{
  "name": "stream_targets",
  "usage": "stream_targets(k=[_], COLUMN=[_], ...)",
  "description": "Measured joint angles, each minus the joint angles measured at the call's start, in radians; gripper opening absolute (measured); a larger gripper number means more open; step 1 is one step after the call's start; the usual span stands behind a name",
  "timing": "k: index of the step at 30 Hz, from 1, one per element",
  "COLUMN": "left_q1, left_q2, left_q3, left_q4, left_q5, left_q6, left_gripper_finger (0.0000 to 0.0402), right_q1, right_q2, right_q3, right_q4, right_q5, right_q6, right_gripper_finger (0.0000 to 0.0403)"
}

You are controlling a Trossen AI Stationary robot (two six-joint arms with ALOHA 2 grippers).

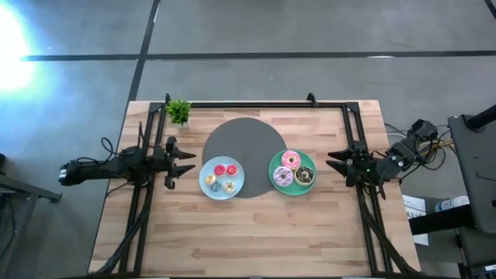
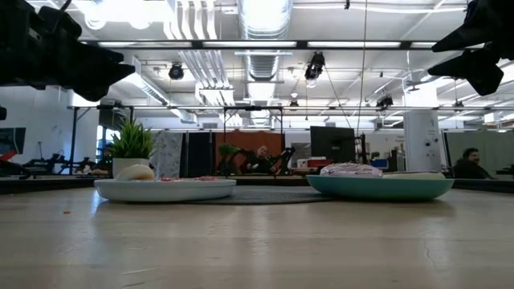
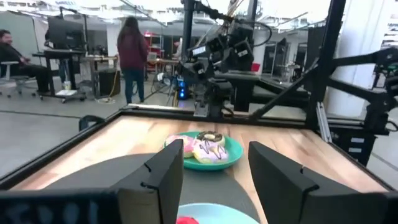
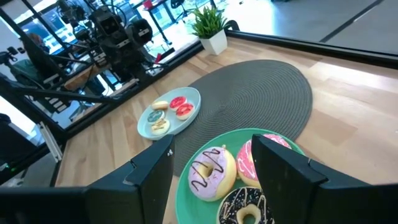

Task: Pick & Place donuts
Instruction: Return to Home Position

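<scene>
Judging the toy donuts (image 4: 214,171) light, stiff, best pinched across the ring, we see three on the green plate (image 1: 309,160) at the grey mat's (image 1: 244,136) 4 o'clock, small ones on the light blue plate (image 1: 208,188) at 7, left gripper (image 1: 190,162) and right gripper (image 1: 332,161) spread, empty.

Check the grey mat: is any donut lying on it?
No, the grey mat has no donut directly on it; the donuts sit on the blue plate and green plate.
</scene>
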Motion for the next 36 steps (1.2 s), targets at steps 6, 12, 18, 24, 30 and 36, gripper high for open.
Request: stream_targets(k=[6,12,18,24,30,36], left_q1=[0.0,0.0,0.0,0.0,0.0,0.0], left_q2=[0.017,0.021,0.021,0.021,0.021,0.021], left_q3=[0.0,0.0,-0.001,-0.001,-0.001,0.0], left_q4=[-0.01,-0.009,-0.009,-0.008,-0.008,-0.01], left_q5=[0.001,0.002,0.003,0.003,0.003,0.006], left_q6=[0.0,0.0,0.0,0.0,0.0,0.0], left_gripper_finger=[0.0156,0.0156,0.0156,0.0156,0.0156,0.0156], right_q1=[0.0,0.0,0.0,-0.119,-0.371,-0.496], right_q2=[0.0,0.0,-0.005,-0.006,-0.002,-0.006], right_q3=[0.0,0.0,-0.001,-0.085,-0.318,-0.387], right_q4=[0.0,0.0,0.012,0.428,0.984,1.05], right_q5=[0.0,0.0,0.009,-0.176,-0.859,-0.918], right_q6=[0.0,0.0,-0.006,-0.324,-0.764,-0.716], right_gripper_finger=[0.0206,0.0206,0.0206,0.0206,0.0206,0.0206])
